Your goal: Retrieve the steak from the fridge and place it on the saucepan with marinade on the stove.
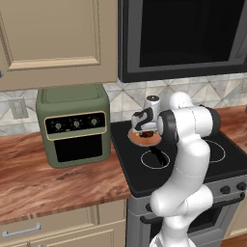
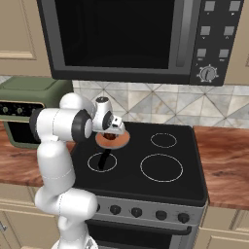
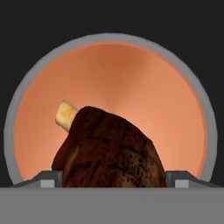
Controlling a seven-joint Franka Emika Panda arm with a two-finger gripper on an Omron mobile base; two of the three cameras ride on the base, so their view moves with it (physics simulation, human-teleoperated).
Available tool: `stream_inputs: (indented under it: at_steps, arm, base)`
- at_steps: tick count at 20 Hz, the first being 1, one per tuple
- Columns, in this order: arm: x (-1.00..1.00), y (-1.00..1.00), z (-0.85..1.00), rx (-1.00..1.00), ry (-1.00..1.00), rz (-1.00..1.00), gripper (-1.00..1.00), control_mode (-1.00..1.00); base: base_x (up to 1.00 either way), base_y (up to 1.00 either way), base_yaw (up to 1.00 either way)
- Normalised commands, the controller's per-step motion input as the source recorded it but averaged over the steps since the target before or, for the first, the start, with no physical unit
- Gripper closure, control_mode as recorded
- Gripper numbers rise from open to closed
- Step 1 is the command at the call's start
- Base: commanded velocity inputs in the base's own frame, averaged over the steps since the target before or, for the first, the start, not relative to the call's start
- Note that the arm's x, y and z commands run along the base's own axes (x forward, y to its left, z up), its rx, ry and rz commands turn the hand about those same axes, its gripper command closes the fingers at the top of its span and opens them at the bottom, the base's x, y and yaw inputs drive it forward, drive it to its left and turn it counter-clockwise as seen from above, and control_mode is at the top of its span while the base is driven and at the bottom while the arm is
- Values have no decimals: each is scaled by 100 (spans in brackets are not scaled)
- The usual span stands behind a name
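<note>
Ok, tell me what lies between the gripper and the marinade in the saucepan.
The steak: in the hand view it sits between the gripper and the orange-brown marinade, inside the saucepan rim.

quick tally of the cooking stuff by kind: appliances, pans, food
appliances: 3 - stove, green countertop oven, microwave
pans: 1 - saucepan with marinade
food: 1 - steak
total: 5
</note>
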Motion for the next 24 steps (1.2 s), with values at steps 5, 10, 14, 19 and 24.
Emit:
stream_inputs:
  at_steps: [5, 10, 14, 19, 24]
  arm:
    - [0, 0, 0, 0, 0, 0, -100, -100]
    - [0, 0, 0, 0, 0, 0, -100, -100]
    - [0, 0, 2, 0, 0, 0, -100, -100]
    - [-4, 0, 20, 0, 0, 0, -100, -100]
    - [-21, 0, 15, 0, 0, 0, -100, -100]
  base:
    - [0, 0, 0]
    - [0, 0, 0]
    - [0, 0, 0]
    - [0, 0, 0]
    - [0, 0, 0]
